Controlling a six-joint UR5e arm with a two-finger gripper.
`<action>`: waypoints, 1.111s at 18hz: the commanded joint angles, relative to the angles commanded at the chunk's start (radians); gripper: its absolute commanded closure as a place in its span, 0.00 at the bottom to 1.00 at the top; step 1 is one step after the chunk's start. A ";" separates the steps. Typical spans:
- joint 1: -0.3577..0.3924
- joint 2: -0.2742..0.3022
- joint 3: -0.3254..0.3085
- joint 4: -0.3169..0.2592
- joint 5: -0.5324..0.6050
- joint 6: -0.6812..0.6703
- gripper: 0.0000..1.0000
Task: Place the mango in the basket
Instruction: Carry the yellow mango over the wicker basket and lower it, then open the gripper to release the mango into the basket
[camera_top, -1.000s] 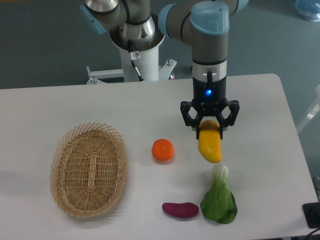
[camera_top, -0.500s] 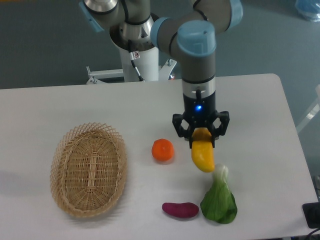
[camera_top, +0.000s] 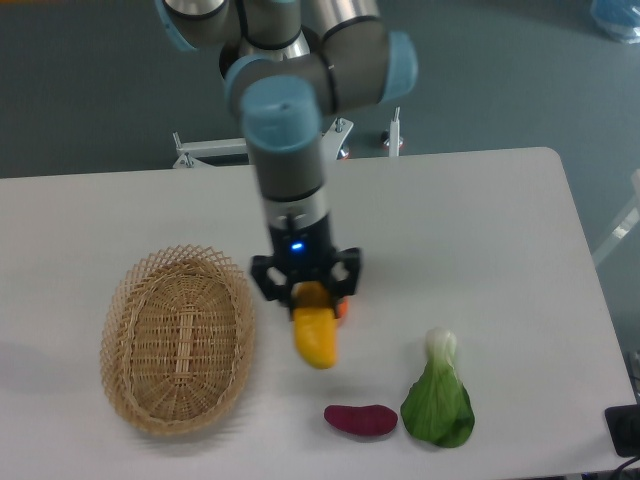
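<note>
Mango (camera_top: 316, 336) hung clamped in the gripper (camera_top: 307, 291), its top hidden, just right of the basket (camera_top: 178, 340); an orange (camera_top: 342, 309) was mostly hidden behind.

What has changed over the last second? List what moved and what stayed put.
The gripper, still shut on the mango, has carried it leftward across the table toward the basket; it now hangs just right of the rim and hides most of the orange. Nothing was released. The basket, the sweet potato and the leafy green stayed where they were.
</note>
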 joint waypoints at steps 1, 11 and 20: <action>-0.032 -0.012 0.000 0.002 0.002 -0.014 0.52; -0.163 -0.130 -0.015 0.005 0.003 0.000 0.49; -0.170 -0.132 -0.002 0.005 0.034 0.004 0.00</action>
